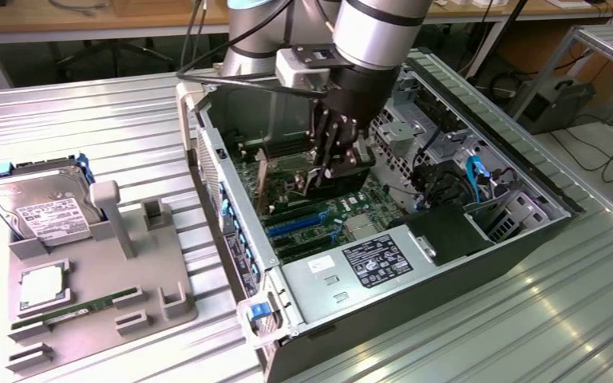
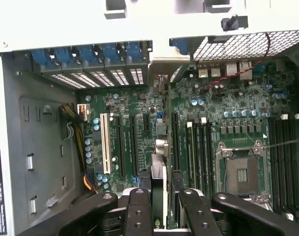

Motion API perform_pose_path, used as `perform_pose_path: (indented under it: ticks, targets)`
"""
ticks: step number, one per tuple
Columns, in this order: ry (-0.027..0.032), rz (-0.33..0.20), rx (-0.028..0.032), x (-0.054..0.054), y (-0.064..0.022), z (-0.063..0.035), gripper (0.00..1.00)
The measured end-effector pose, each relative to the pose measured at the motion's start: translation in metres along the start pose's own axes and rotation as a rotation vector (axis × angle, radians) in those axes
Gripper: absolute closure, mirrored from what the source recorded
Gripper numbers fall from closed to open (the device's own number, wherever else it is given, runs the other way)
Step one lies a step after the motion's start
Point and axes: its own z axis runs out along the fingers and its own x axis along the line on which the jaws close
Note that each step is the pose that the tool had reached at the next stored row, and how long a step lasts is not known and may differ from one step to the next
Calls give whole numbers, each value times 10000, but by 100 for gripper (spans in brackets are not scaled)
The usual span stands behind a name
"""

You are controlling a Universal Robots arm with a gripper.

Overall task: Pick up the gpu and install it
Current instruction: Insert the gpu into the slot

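- The gpu (image 1: 351, 182), a slim black rectangular expansion card, is clamped edge-on between the fingers of the black multi-fingered gripper (image 1: 338, 165); the pickup is judged done.
- The card is held inside the open grey metal computer case (image 1: 434, 303), close above the green motherboard (image 1: 318, 214).
- The long black expansion slots (image 2: 133, 147) are seen bare, so seating is judged not yet done.
- At nine o'clock from the case in the exterior view, a grey parts tray (image 1: 104, 275) carries a silver boxy hard drive (image 1: 41, 209) and a narrow green memory stick (image 1: 73, 311).
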Motion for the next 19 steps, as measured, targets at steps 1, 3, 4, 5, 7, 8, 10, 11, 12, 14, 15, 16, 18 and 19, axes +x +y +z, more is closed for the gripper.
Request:
perform_pose_path:
  ticks: [1,3,4,5,7,8,10,11,12,14,15,16,18,19]
  targets:
    - [2,-4,6,1,15,13,74]
    - [4,-21,7,2,24,51,74]
    - [6,-38,7,2,22,71,74]
    - [7,-59,7,1,20,93,74]
    - [10,-97,8,1,17,129,74]
    - [12,-114,9,1,16,145,74]
    - [15,-166,10,0,13,191,74]
    - [17,-189,10,0,11,211,74]
    - [20,-218,10,-1,9,235,74]
    - [26,-303,11,-1,6,295,74]
    - [28,-331,12,-2,5,313,74]
    - [31,-369,12,-2,5,333,74]
    - [39,-457,13,-2,7,374,74]
    - [42,-502,14,-2,8,395,74]
